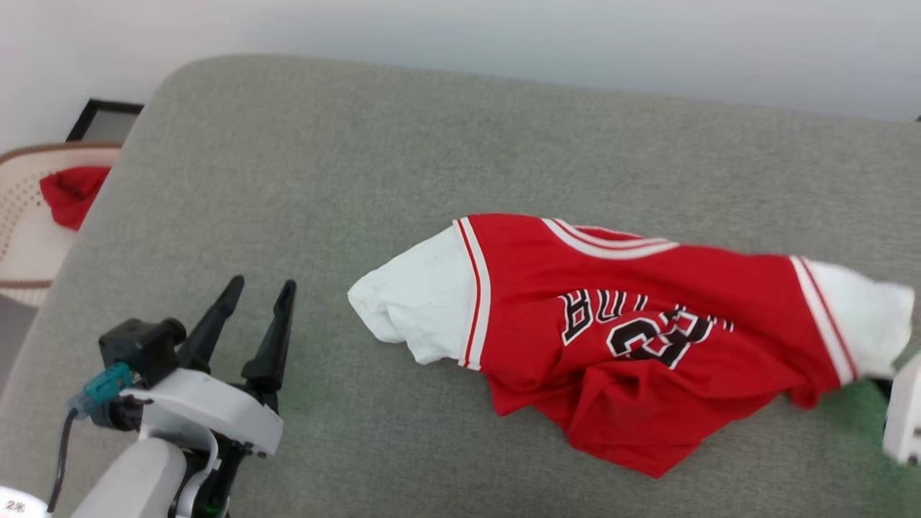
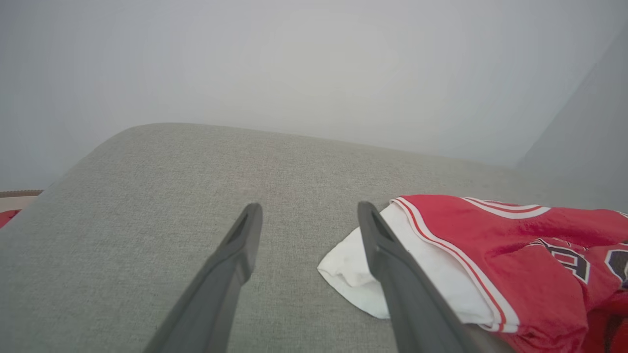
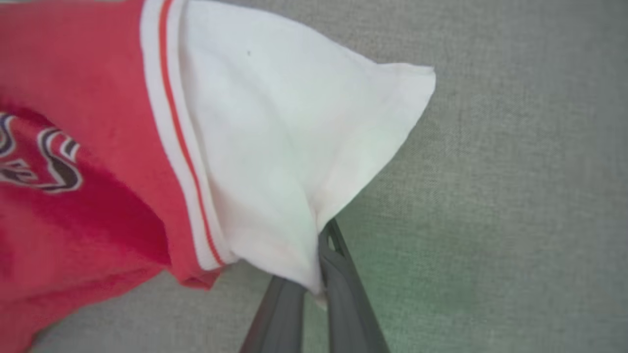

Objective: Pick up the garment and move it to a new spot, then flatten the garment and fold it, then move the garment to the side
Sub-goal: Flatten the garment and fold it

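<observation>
The garment [image 1: 633, 338], a red jersey with white sleeves and black lettering, lies crumpled on the grey cushion [image 1: 403, 158], right of centre. My left gripper [image 1: 260, 291] hovers open at the lower left, a short way left of the near white sleeve [image 2: 353, 274]. In the right wrist view my right gripper [image 3: 321, 235] is shut on the lower edge of the other white sleeve [image 3: 274, 137], the cloth pinched between its dark fingers [image 3: 343, 279]. In the head view only its pale body [image 1: 905, 417] shows at the right edge, by that sleeve [image 1: 863, 316].
A beige basket [image 1: 25, 237] holding a small red cloth [image 1: 72, 191] stands past the cushion's left edge, with a dark frame [image 1: 104, 119] behind it. A pale wall runs along the back. Bare grey cushion stretches left of and behind the jersey.
</observation>
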Tool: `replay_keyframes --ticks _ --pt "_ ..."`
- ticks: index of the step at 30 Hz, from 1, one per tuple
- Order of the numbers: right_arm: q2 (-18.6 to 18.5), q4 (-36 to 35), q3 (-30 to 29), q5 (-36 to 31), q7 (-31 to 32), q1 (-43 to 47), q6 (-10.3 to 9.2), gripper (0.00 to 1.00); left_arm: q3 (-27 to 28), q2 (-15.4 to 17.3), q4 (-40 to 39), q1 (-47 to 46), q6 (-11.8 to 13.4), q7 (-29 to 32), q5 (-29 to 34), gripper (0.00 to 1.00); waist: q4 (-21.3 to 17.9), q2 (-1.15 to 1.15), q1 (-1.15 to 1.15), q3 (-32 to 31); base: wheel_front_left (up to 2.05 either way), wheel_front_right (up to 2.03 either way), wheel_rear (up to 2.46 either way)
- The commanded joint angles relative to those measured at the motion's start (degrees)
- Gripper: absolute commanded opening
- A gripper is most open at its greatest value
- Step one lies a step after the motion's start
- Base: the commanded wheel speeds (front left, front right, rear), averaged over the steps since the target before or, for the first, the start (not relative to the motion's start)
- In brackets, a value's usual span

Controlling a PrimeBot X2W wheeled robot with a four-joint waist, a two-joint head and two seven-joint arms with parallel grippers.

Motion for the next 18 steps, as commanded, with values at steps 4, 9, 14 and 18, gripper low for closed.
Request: replay_keyframes --ticks 4,9,14,18 --pt "2.3 -3.6 -2.3 0.7 1.0 7.0 0.0 0.0 0.0 0.5 -0.3 1.5 0.5 0.3 -0.6 1.0 -1.7 0.0 0.0 -2.2 0.0 0.0 0.0" --pt "4.7 -5.3 -4.2 0.0 0.3 11.6 0.0 0.0 -0.3 0.7 -0.3 2.3 0.7 1.1 -1.0 1.0 -2.7 0.0 0.0 -3.3 0.0 0.0 0.0" --pt "5.4 -4.4 -4.6 -1.3 -1.7 11.5 0.0 1.0 -0.6 0.9 -0.1 2.7 0.6 1.5 -1.2 1.0 -3.7 0.0 0.0 -3.9 0.0 0.0 0.0" --pt "5.5 -4.7 -3.6 -1.6 -2.2 10.9 0.0 1.0 -1.0 1.4 0.2 2.8 0.6 2.1 -1.1 1.0 -4.9 0.0 0.0 -4.7 0.0 0.0 0.0"
